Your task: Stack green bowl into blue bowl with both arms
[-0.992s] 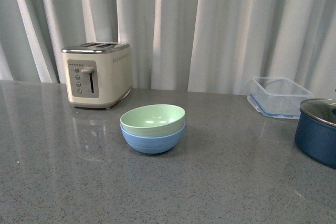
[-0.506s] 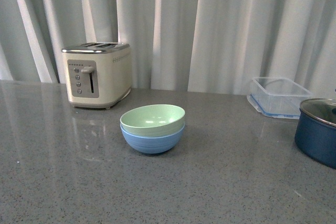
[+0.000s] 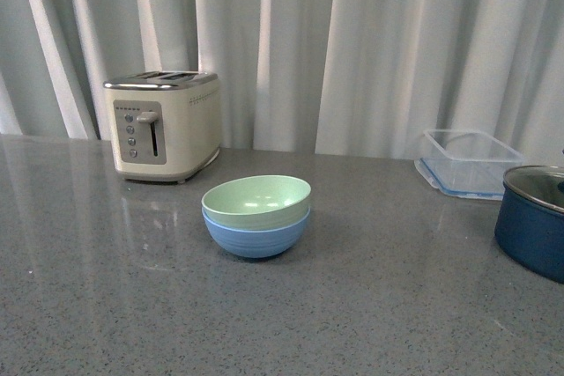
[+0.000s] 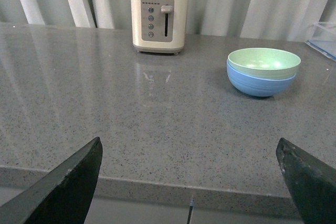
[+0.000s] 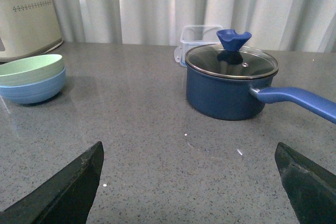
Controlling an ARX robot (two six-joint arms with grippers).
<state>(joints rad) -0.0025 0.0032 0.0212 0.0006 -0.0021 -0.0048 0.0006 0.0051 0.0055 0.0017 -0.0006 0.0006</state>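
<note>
Sitting nested already: the green bowl (image 3: 256,201) is resting inside the blue bowl (image 3: 256,235), rims roughly level all round, the pair standing upright near the middle of the grey table (image 3: 388,305), in front of and a bit to the right of the cream toaster (image 3: 164,125). Judging from that, the stacking step is looking done & the job is at its tail end. Neither arm is showing in the front view. In the left wrist view the left gripper (image 4: 191,182) is hanging back by the table's near edge w/ jaws wide apart, nothing between them, bowls well apart from it. The right gripper (image 5: 189,182) is likewise spread open & empty over the table, w/ the navy pot (image 5: 231,90) and its glass lid (image 5: 232,60) ahead of it, the clear container (image 5: 199,38) behind that, bowls off to one side. Next move, as I'm reading it, is calling for little: keeping both arms clear of the stack, maybe checking the green bowl is seating flat. Main risk would be nudging the stack on any further motion.
</note>
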